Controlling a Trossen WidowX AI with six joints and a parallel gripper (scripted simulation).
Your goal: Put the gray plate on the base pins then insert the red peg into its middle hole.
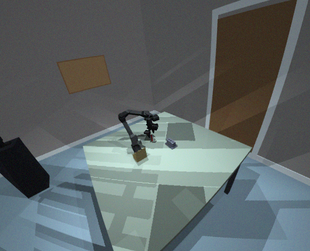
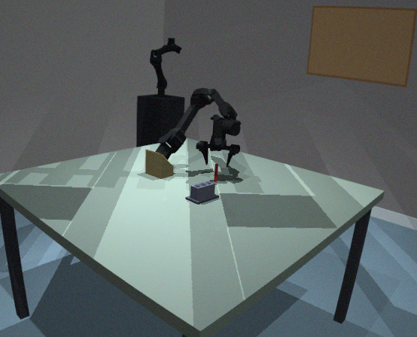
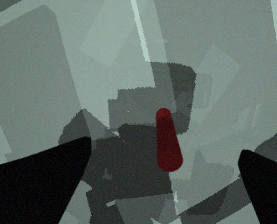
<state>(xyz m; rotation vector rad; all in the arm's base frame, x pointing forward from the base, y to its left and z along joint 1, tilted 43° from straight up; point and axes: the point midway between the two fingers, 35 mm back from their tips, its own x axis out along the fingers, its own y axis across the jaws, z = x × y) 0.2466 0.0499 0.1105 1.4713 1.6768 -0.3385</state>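
The gray plate is the thick block with holes in its top. It sits on the flat foot of the base and looks level; the pins are too small to make out. The red peg stands upright on the table, a little behind the base in the exterior view. My gripper is open and empty, pointing down above the peg. In the wrist view the peg shows between the two fingers, apart from both. The base and plate are outside the wrist view.
A tan wedge-shaped block stands by the arm's foot on the table. A second arm on a black pedestal stands off the table. Strong shadows cross the table top.
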